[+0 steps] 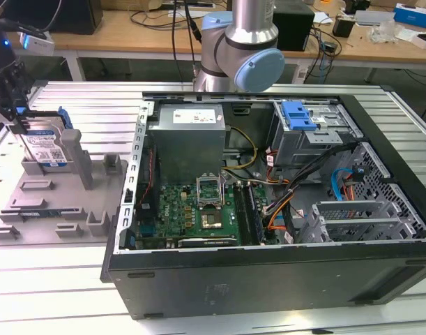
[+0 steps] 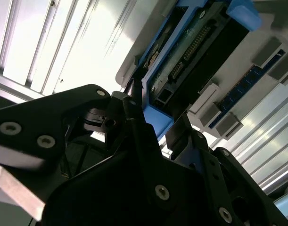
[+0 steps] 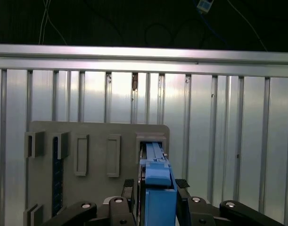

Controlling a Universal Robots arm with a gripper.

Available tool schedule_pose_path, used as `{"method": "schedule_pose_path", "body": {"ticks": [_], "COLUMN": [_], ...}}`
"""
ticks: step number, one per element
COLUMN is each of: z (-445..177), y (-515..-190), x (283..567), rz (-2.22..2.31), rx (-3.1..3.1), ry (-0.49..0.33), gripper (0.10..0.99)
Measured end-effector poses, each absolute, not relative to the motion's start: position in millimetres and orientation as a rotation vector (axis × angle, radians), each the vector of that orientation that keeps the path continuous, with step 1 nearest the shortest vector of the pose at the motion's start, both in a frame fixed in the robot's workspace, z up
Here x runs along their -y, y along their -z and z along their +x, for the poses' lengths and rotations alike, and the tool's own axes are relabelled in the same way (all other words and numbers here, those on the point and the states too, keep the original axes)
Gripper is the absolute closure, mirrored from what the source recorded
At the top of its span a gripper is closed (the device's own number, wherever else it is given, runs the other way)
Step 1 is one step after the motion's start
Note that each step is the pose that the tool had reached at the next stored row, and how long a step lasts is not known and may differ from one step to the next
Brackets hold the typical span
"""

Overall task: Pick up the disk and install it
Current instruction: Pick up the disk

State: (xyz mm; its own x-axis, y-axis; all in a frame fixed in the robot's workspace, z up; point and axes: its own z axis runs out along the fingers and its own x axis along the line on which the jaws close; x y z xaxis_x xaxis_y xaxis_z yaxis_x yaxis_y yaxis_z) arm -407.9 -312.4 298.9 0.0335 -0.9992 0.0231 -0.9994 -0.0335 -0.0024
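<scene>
The disk [image 1: 49, 145], a silver-grey drive with a white-and-blue label in a blue carrier, stands on edge in a slot of the grey fixture tray [image 1: 38, 202] at the exterior view's left. My gripper [image 1: 21, 129] reaches down over it from above. In the first wrist view the blue carrier [image 3: 158, 181] sits between my two black fingers [image 3: 129, 188], which press close against its sides. The second wrist view shows the disk's [image 2: 191, 52] connector edge, with my gripper [image 2: 158, 108] shut on the carrier's end.
An open computer case [image 1: 268, 279] lies to the exterior view's right of the tray, with a motherboard [image 1: 199, 209], cables and a blue-latched drive bay [image 1: 300, 115]. A memory stick [image 2: 247, 89] lies in the tray. The arm's base [image 1: 237, 49] stands behind the case.
</scene>
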Motion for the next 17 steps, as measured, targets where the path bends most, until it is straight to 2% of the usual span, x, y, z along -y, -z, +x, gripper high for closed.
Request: {"method": "schedule_pose_path", "body": {"ticks": [17], "z": [-409.4], "y": [-298.1], "x": [311.7], "rz": [2.248], "rx": [2.174], "ry": [-0.028], "gripper": [0.631]}}
